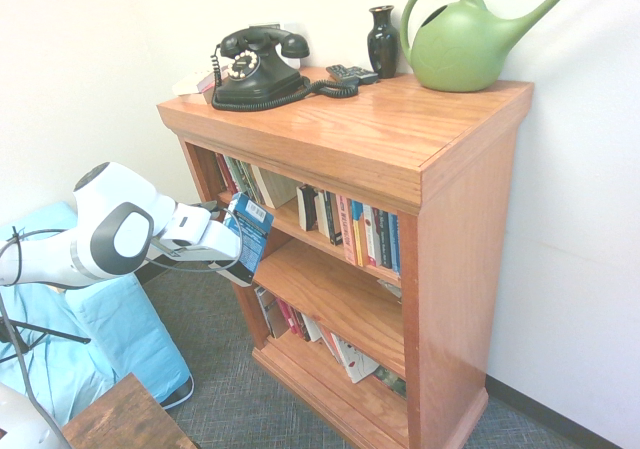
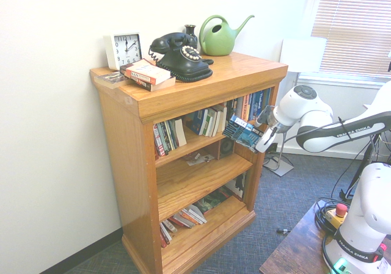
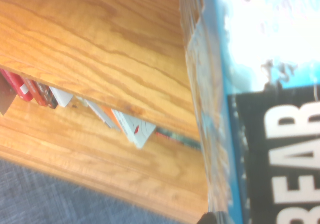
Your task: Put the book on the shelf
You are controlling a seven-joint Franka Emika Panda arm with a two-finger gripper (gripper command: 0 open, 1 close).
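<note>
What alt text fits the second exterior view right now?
The white arm's gripper holds a blue book at the front of the bookcase's top inner shelf. A black telephone, clock and green watering can sit on top.

Reddish-brown bookcase (image 2: pixel 143 182) against the white wall. On its top slab: white clock (image 2: pixel 123 49) at 9 o'clock, black rotary phone (image 2: pixel 180 55) at centre, green watering can (image 2: pixel 221 36) at 1 o'clock of the phone, orange-and-white book (image 2: pixel 145 74) at 7 o'clock of the phone. Gripper (image 2: pixel 261 133) clamped on blue book (image 2: pixel 242 132), tilted, just at the front of the top inner shelf (image 2: pixel 190 144), at 3 o'clock.
</note>
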